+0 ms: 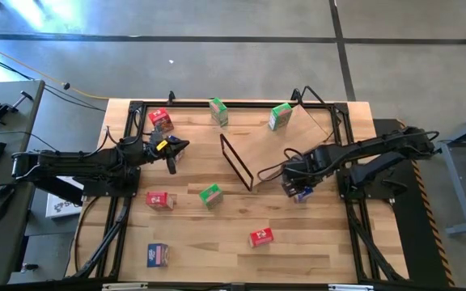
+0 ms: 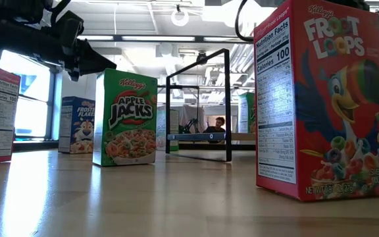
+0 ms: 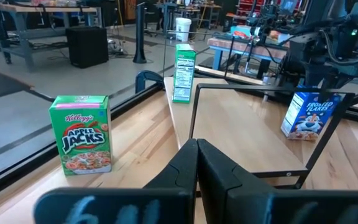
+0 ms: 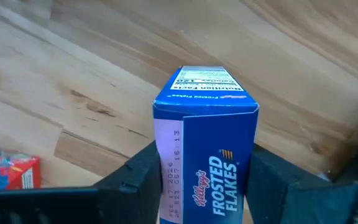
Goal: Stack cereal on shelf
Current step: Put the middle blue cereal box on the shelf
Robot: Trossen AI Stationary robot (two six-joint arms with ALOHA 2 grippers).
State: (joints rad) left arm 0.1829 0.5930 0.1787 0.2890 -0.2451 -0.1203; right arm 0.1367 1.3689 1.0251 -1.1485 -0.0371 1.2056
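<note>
The blue Frosted Flakes box (image 4: 207, 155) stands upright between the right gripper (image 4: 204, 180)'s jaws, one dark finger (image 4: 138, 177) against each side panel; whether they already press it firmly cannot be told. From above the box is almost wholly hidden under that gripper, only a blue corner (image 1: 302, 195) showing on the worktop (image 1: 217, 242) just beside the near end of the shelf (image 1: 277, 149). The shelf's plywood is level, its black wire frame (image 1: 237, 162) upright at the left end.

Two green boxes (image 1: 280, 115) (image 1: 218, 111) stand at the far side, one on the shelf's far end and one on the worktop left of it. On the open worktop lie or stand a green Apple Jacks box (image 1: 210, 195), a red box (image 1: 159, 200), another red box (image 1: 260, 237) and a blue box (image 1: 158, 255), all well apart from the jaws. A further red box (image 1: 161, 120) sits near the left gripper (image 1: 173, 150). In the low view a Froot Loops box (image 2: 321, 99) fills the foreground and cuts off much behind it.

The right arm reaches in low, wrist bent toward the worktop. The left arm lies stretched across its side, jaws pressed together, empty, pointing at the shelf.
</note>
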